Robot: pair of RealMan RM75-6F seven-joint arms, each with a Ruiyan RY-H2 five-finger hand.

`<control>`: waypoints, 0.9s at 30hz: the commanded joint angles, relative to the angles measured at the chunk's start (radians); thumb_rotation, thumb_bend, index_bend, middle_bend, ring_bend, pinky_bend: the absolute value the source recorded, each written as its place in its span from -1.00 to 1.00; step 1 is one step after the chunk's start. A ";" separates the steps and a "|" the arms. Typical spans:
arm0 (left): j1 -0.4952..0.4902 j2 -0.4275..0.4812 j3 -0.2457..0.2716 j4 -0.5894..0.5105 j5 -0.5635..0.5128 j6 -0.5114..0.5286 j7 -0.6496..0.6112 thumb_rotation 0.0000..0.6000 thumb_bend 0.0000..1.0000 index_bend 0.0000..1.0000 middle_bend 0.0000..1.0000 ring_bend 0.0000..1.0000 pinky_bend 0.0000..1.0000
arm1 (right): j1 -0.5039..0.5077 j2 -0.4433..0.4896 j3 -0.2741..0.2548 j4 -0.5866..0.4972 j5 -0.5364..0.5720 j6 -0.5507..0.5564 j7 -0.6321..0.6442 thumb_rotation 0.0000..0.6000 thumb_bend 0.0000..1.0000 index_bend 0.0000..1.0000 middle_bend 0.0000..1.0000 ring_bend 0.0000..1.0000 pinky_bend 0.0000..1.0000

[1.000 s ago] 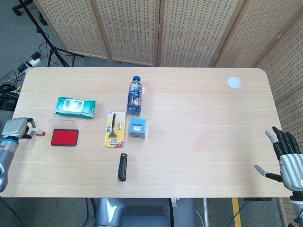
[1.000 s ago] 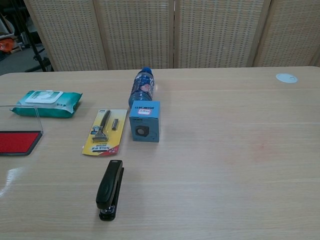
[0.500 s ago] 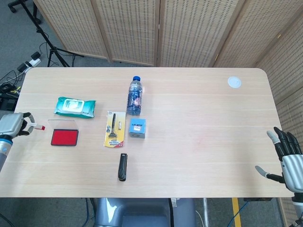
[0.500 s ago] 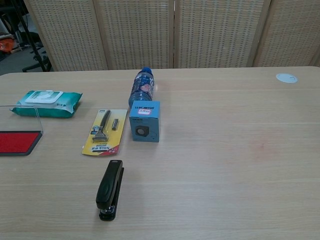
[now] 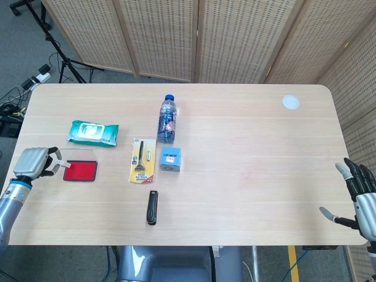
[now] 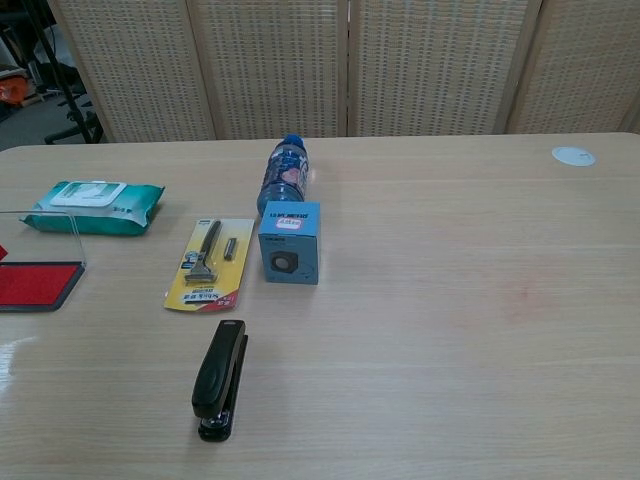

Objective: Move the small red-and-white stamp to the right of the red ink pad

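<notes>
**Stamp pinched at the left edge of the ink pad**

Backing onto woven cane folding screens (image 5: pixel 235 35) across the whole rear of the room. Showing grey floor at the far left, with black tripod legs (image 5: pixel 59 59) and loose cables beside it. Filling most of both views with a pale wood-grain table (image 5: pixel 247 147) with rounded corners.

Lying along the table's left half: a green pack of wet wipes (image 5: pixel 93 132), a clear water bottle with a blue cap (image 5: pixel 167 120) on its side, a yellow blister card holding a razor (image 5: pixel 141 160), a small blue cardboard box (image 5: pixel 170 159) just beside that card, and a black stapler (image 5: pixel 152 207) nearer the front edge. Sitting alone near the far right corner, a small white disc (image 5: pixel 290 102).

Resting below the wipes, a flat red ink pad (image 5: pixel 80 171) with its clear lid tilted up behind it.

Hovering at the table's left edge, the left hand (image 5: pixel 34 162), fingers curled in and pinching the small red-and-white stamp (image 5: pixel 59 166) at its fingertips. Holding the stamp just at the pad's left side; appearing whitish and tiny in the head view, too small to make out further. Touching the table or not: cannot tell.

Hanging off the front right corner, the right hand (image 5: pixel 359 197), fingers spread and holding nothing.
</notes>
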 commanded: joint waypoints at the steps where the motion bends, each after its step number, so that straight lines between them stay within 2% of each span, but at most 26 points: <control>1: -0.007 -0.010 -0.007 -0.015 -0.025 -0.014 0.033 1.00 -0.16 0.20 1.00 0.83 0.82 | -0.001 0.002 0.001 0.002 0.002 0.001 0.009 1.00 -1.00 -1.00 -1.00 -1.00 -1.00; 7: -0.018 -0.042 -0.005 0.000 -0.054 -0.050 0.062 1.00 -0.15 0.21 1.00 0.83 0.82 | 0.001 0.005 0.002 0.006 0.006 -0.003 0.021 1.00 -1.00 -1.00 -1.00 -1.00 -1.00; 27: -0.027 -0.115 0.005 0.070 -0.056 -0.045 0.103 1.00 -0.15 0.22 1.00 0.83 0.82 | -0.002 0.007 0.004 0.013 0.008 0.005 0.047 1.00 -1.00 -1.00 -1.00 -1.00 -1.00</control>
